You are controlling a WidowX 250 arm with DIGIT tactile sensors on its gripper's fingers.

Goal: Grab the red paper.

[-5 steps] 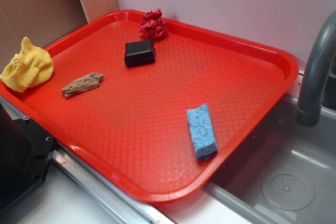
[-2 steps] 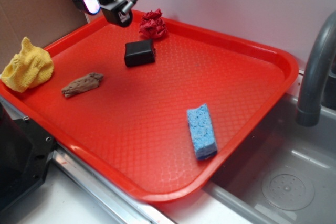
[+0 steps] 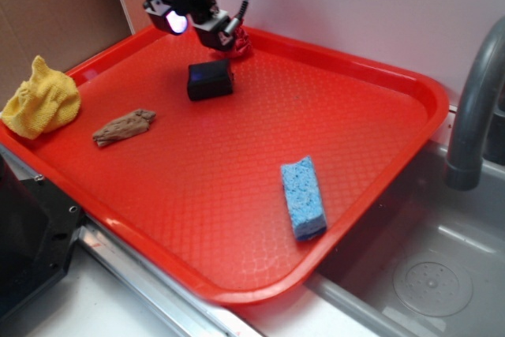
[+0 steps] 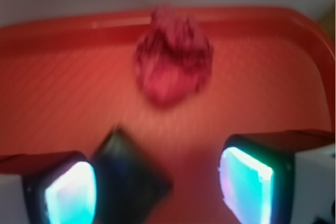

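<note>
The red paper (image 4: pixel 173 56) is a dark-red crumpled wad lying near the far rim of the red tray (image 3: pixel 355 124). In the exterior view only its right part (image 3: pixel 242 45) shows behind the gripper. My gripper (image 3: pixel 195 28) hovers above the tray's far left corner, just left of the wad and above the black block (image 3: pixel 210 80). In the wrist view the gripper (image 4: pixel 157 187) is open, its lit pads (image 4: pixel 71 195) wide apart. The wad lies ahead of them, and the black block (image 4: pixel 128 182) sits low between them near the left pad. Nothing is held.
A yellow knitted cloth (image 3: pixel 41 100) lies at the tray's left edge, with a brown wood piece (image 3: pixel 124 127) beside it. A blue sponge (image 3: pixel 303 197) sits front right. A wall rises just behind the tray. A grey faucet (image 3: pixel 473 108) and a sink (image 3: pixel 426 274) are on the right.
The gripper came into view from the upper left and has moved right and down, now covering part of the red paper. The objects on the tray have not moved.
</note>
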